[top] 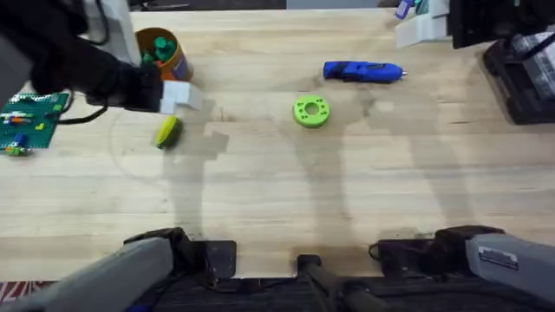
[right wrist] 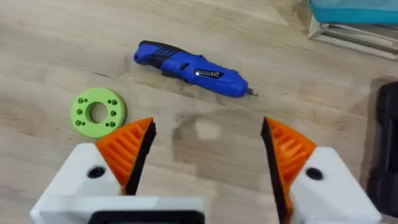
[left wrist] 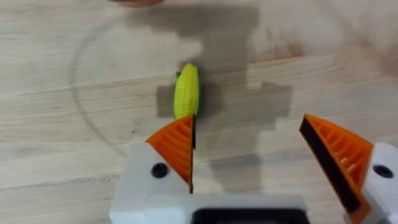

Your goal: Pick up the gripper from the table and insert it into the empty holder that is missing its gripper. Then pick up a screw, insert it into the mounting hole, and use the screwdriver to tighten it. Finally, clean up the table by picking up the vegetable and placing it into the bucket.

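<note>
At the far left edge of the light wooden table point(top: 364, 191), a green toy-brick baseplate point(top: 30, 117) is seen lying flat. Just right of it, the left arm is extended over the table, and its white-fingered left tool point(top: 178, 97) is held above the small oblong yellow toy vegetable point(top: 167, 131), which lies on the table on the left side. In the left wrist view, the left tool point(left wrist: 267, 149) is shown released, its orange ribbed pads point(left wrist: 177, 146) spread wide apart, with the vegetable point(left wrist: 186, 91) lying just beyond one pad and not gripped. Behind the left tool, at the far left, the small round orange bucket point(top: 165, 52) is placed upright, with dark green pieces point(top: 158, 48) visible inside it. Near the middle of the table, a green ring-shaped disc point(top: 311, 111) is lying flat. Just to its far right, the blue pen-shaped electric screwdriver point(top: 362, 71) is laid on its side, its thin metal bit pointing right. In the right wrist view, the right tool point(right wrist: 208, 146) is seen released, its orange pads well apart above bare wood, with the disc point(right wrist: 98, 112) and the screwdriver point(right wrist: 193, 68) lying beyond it. A black object point(top: 525, 74) is placed at the far right edge.
</note>
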Available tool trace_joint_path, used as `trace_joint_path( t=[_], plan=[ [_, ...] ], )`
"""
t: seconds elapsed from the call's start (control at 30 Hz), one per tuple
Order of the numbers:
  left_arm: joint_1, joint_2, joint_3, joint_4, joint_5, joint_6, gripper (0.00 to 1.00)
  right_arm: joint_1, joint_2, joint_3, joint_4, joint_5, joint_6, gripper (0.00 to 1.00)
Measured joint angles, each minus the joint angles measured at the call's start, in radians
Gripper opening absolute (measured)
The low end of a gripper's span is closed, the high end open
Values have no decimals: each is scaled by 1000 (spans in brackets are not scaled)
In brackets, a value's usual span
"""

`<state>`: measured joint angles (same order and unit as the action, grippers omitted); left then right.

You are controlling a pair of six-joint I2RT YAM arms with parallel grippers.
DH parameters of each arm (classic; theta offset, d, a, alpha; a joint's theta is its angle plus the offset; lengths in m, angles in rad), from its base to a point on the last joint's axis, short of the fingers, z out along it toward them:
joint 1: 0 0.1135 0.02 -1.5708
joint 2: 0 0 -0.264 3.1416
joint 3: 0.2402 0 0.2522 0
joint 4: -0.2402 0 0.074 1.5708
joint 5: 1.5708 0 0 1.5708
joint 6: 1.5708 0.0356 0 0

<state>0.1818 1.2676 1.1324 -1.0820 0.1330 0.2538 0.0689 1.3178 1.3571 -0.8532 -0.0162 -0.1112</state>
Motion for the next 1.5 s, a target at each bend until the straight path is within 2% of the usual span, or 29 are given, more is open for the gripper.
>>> trace_joint_path(
  t=[0.23,0.33,0.5,0.63,0.77,0.8,0.97,1.0,1.2,1.37,1.5],
  plan=[
    [0,220,0,11,-84,90,985,0,0,0,0,0,0,994],
    [2,308,0,42,-121,118,985,0,0,0,0,0,0,993],
    [17,432,0,113,-140,146,985,0,0,0,0,0,0,994],
    [29,499,1,150,-149,159,985,0,0,0,0,0,0,994],
    [34,503,8,154,-149,163,981,0,0,0,0,0,0,993],
    [34,503,8,155,-148,161,893,0,0,0,0,0,0,993],
    [40,503,12,159,-182,166,134,0,0,0,0,0,0,994],
    [40,503,13,157,-178,170,40,0,0,0,0,0,0,994],
    [37,507,23,147,-151,170,11,0,0,0,0,0,0,994],
    [37,526,101,113,-47,170,9,0,0,0,0,0,0,994],
    [37,527,212,102,44,170,9,0,0,0,0,0,0,994]
  ],
)
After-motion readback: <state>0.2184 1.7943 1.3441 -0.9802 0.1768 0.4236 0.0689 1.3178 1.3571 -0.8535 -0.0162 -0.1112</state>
